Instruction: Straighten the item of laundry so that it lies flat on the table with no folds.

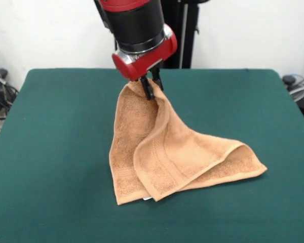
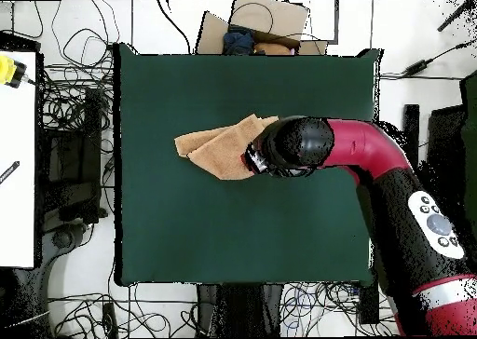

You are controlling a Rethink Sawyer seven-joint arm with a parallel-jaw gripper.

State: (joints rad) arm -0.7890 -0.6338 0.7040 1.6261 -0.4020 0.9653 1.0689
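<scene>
Between our black fingers (image 1: pixel 147 88), right under the red wrist housing (image 1: pixel 144 58), we are pinching one corner of the towel (image 1: pixel 162 152). The fingers are closing tight on that corner with almost no gap between them, and the gripper (image 1: pixel 152 87) is touching nothing else. From that pinch point the towel is hanging down and fanning outward, so its highest part is sitting at the fingers and the rest is draping below them onto the table (image 1: pixel 50 152).

Seen from the front, the lower part of the towel is resting on the green cloth in two overlapping flaps: one is dropping nearly straight below the fingers, the other is spreading toward the picture's right and ending in a pointed corner. A border band is running along the folded edge. A small pale tag is just peeking out at the bottom edge, beneath the fold.

Seen from overhead, the towel (image 2: pixel 216 147) is stretching away from our gripper (image 2: pixel 253 158) toward the picture's left, its long axis running roughly left to right with a slight tilt. It is lying in the table's (image 2: pixel 233 242) upper middle area, well apart from every table edge, and our arm (image 2: pixel 373 158) is covering the gripped end.
</scene>
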